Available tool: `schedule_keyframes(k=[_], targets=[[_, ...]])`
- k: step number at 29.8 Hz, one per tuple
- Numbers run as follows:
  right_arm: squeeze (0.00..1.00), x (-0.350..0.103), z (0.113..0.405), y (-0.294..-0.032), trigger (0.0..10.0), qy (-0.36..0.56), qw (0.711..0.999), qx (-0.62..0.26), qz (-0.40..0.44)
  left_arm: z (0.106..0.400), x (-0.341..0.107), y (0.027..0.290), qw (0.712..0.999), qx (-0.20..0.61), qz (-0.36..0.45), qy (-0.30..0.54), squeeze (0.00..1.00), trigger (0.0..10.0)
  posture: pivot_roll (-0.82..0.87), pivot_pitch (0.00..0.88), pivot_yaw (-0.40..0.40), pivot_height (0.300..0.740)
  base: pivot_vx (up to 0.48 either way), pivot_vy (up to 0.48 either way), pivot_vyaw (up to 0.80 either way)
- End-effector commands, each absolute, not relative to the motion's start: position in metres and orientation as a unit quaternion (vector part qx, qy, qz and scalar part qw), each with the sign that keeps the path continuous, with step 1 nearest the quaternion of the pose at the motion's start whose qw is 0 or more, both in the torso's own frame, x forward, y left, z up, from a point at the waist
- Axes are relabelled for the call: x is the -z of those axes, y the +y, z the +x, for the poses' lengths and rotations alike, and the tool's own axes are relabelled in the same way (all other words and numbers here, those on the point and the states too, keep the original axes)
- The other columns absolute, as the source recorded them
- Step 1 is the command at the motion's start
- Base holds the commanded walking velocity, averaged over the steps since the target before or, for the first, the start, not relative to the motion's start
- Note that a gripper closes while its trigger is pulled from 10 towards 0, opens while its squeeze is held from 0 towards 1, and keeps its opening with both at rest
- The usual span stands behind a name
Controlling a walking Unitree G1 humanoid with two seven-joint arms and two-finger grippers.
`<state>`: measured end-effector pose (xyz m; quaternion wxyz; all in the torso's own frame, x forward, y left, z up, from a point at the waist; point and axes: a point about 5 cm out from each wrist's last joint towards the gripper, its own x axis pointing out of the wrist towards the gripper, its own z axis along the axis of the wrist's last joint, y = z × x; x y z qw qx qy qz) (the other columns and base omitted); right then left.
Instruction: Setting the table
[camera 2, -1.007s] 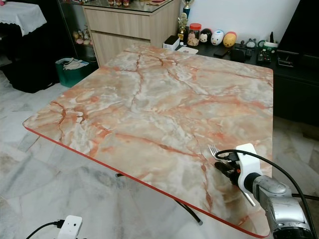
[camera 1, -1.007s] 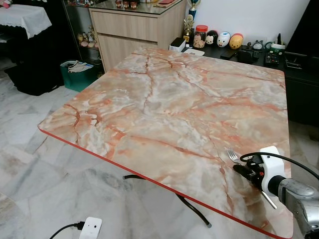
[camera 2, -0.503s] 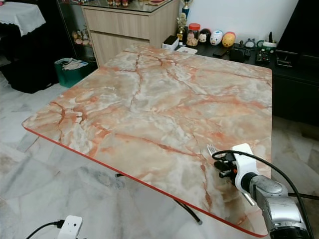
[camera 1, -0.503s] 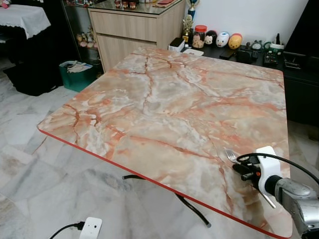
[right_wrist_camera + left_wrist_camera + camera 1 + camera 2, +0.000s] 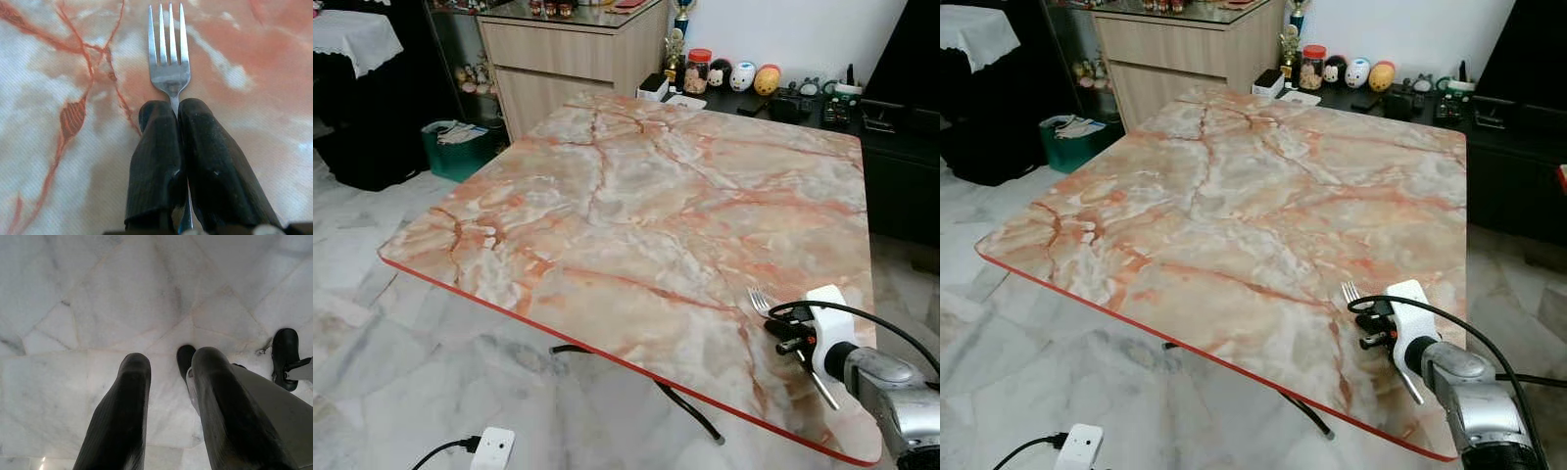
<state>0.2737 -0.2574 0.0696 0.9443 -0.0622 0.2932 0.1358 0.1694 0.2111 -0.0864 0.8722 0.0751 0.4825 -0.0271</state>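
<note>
The right gripper [image 5: 177, 115] is clenched on a silver fork [image 5: 169, 54], its two black fingers [image 5: 159, 152] pressed together around the neck just behind the tines, which point away from the robot. From the head camera, the fork [image 5: 763, 302] lies low over the near right corner of the marble-patterned table [image 5: 636, 206], its handle running back under the white wrist housing toward the near edge; whether it touches the surface cannot be told. A black cable loops over the wrist and back along the silver right arm [image 5: 891, 392]. The left gripper [image 5: 168, 382] hangs beside the robot with its fingers apart and nothing between them, over the pale marble floor [image 5: 98, 298], next to the robot's grey leg and black foot. The tabletop has pink and orange veins and a red rim, and stands on a dark curved metal base [image 5: 685, 406]. Beyond its far edge, a wooden sideboard [image 5: 573, 59] stands at the far left, and a dark low cabinet [image 5: 783, 103] carries a red-lidded jar [image 5: 697, 70] and a row of small round figurines [image 5: 752, 76]. A green bin [image 5: 460, 147] sits on the floor to the left, and the white left wrist housing hangs above the floor near the robot.
</note>
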Motion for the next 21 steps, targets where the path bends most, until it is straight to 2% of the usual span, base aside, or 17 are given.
schedule_keyframes(k=[1, 2, 4, 6, 8, 10, 13, 16, 21], targets=[[0.00, -0.064, 0.273, -0.253, 0.0, 0.304, 0.941, -0.135, -0.064, 0.168, 0.087, 0.211, 0.868, 0.032, 0.079, 0.489, 0.00, 10.0, 0.00, 0.000, 0.008, 0.740, 0.000, 0.000, 0.00], [0.00, -0.064, 0.274, -0.252, 10.0, 0.303, 0.942, -0.123, -0.071, 0.167, 0.087, 0.210, 0.868, 0.032, 0.079, 0.489, 0.00, 10.0, 0.00, 0.000, 0.006, 0.740, 0.000, 0.000, 0.00], [0.00, -0.065, 0.274, -0.250, 10.0, 0.295, 0.945, -0.118, -0.077, 0.167, 0.087, 0.211, 0.868, 0.032, 0.079, 0.489, 0.00, 10.0, 0.01, 0.000, 0.006, 0.740, 0.000, 0.000, 0.00], [0.00, -0.072, 0.277, -0.249, 10.0, 0.264, 0.959, -0.084, -0.053, 0.167, 0.088, 0.210, 0.868, 0.032, 0.079, 0.489, 0.00, 10.0, 0.01, 0.000, 0.004, 0.740, 0.000, 0.000, 0.00], [0.00, -0.083, 0.279, -0.251, 10.0, 0.215, 0.973, -0.039, -0.072, 0.167, 0.088, 0.211, 0.868, 0.032, 0.079, 0.489, 0.00, 10.0, 0.00, 0.000, 0.006, 0.740, 0.000, 0.000, 0.00], [0.00, -0.087, 0.279, -0.252, 10.0, 0.205, 0.976, -0.011, -0.066, 0.167, 0.088, 0.211, 0.868, 0.033, 0.080, 0.490, 0.00, 10.0, 0.00, 0.000, 0.006, 0.740, 0.000, 0.000, 0.00], [0.00, -0.112, 0.280, -0.238, 10.0, 0.115, 0.992, 0.023, -0.053, 0.167, 0.088, 0.210, 0.867, 0.035, 0.080, 0.490, 0.00, 10.0, -0.01, 0.000, 0.008, 0.740, 0.000, 0.000, 0.00], [0.00, -0.122, 0.281, -0.231, 10.0, 0.072, 0.994, 0.033, -0.075, 0.167, 0.088, 0.210, 0.867, 0.036, 0.080, 0.490, 0.00, 10.0, -0.01, 0.000, 0.006, 0.740, 0.000, 0.000, 0.00], [0.00, -0.144, 0.280, -0.226, 10.0, -0.034, 0.988, 0.111, -0.106, 0.166, 0.088, 0.209, 0.868, 0.037, 0.080, 0.489, 0.00, 10.0, 0.00, 0.000, -0.005, 0.740, 0.000, 0.000, 0.00]])
